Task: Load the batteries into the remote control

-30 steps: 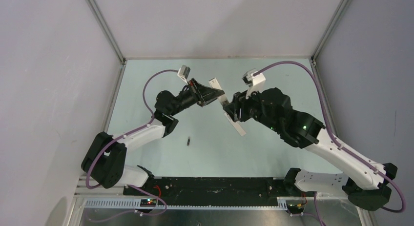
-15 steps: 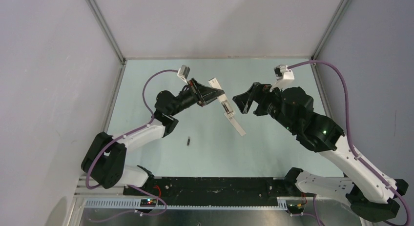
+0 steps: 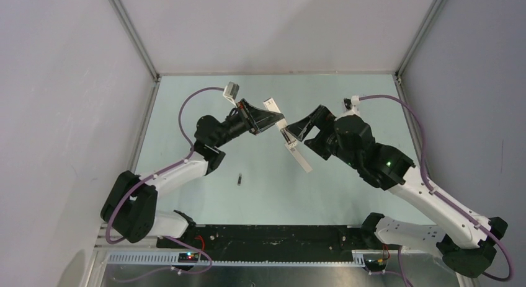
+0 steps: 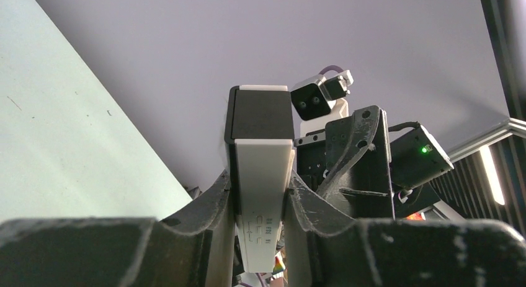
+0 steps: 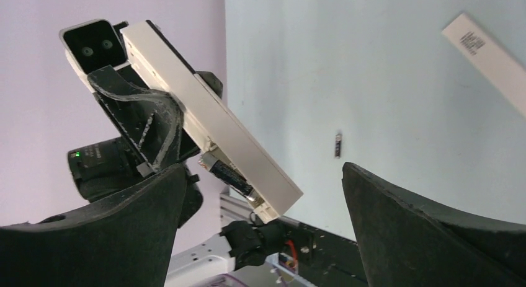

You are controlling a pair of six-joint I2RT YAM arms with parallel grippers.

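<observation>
right wrist view: the left gripper (image 4: pixel 259 183) clamps the remote control (image 5: pixel 214 135) in mid-air, its open bay turned toward the right gripper (image 5: pixel 263 169), whose jaws stand spread wide and empty just beside it. one battery (image 5: pixel 228 174) is in the bay but not fully seated (one end sticks out). the second battery (image 5: pixel 337 144) lies on the table (image 5: pixel 384 82), well apart from both grippers and from the white cover panel (image 5: pixel 490 54). judged step: pressing the cell in the bay into place. the next move calls for bringing the right fingers to that cell in the held remote.
</observation>
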